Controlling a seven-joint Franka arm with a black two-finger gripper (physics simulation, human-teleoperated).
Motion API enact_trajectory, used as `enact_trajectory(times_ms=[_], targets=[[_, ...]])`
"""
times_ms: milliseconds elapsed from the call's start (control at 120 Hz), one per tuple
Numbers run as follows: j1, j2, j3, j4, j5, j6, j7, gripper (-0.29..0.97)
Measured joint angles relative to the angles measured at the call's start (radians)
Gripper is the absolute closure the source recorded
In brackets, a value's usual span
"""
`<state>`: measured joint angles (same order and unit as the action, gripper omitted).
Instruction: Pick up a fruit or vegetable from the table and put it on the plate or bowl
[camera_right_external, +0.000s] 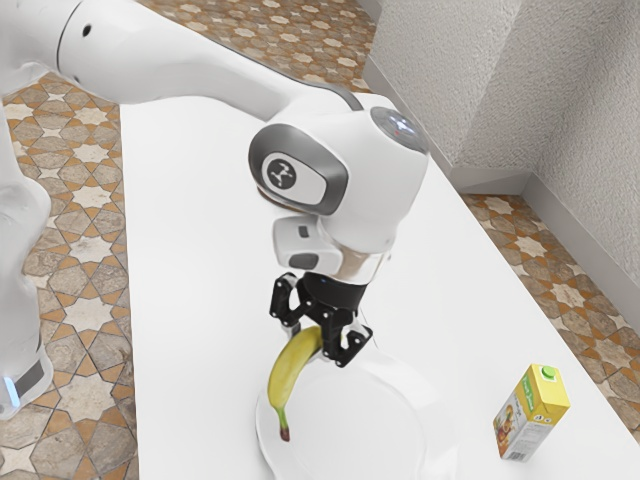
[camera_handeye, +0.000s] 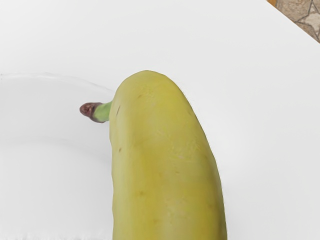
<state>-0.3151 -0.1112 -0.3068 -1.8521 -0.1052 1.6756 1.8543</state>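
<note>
A yellow-green banana (camera_right_external: 291, 373) hangs at a slant over the near-left rim of the white plate (camera_right_external: 380, 425), its dark stem tip pointing down toward the plate. My black gripper (camera_right_external: 318, 335) is shut on the banana's upper end, one finger on each side. In the wrist view the banana (camera_handeye: 165, 170) runs out from under my hand, its brown stem tip over the plate (camera_handeye: 45, 175), whose faint rim curves past it.
A small yellow-green juice carton (camera_right_external: 531, 411) stands upright on the white table (camera_right_external: 200, 250), toward the exterior view's right of the plate. The table's edge and patterned tile floor lie beyond it.
</note>
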Motion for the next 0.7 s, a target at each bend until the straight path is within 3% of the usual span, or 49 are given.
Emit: enact_trajectory(times_ms=[225,383,575,633,700], targets=[[-0.001,0.009,-0.025,0.000,0.000,0.034,-0.043,0.56],[0.002,0.038,-0.029,0.001,0.009,0.052,-0.066,0.20],[0.010,0.035,-0.031,0.001,0.038,0.071,-0.083,0.05],[0.069,0.014,-0.028,0.002,0.082,0.072,-0.087,0.03],[0.257,-0.007,-0.020,0.008,0.122,0.067,-0.091,0.02]])
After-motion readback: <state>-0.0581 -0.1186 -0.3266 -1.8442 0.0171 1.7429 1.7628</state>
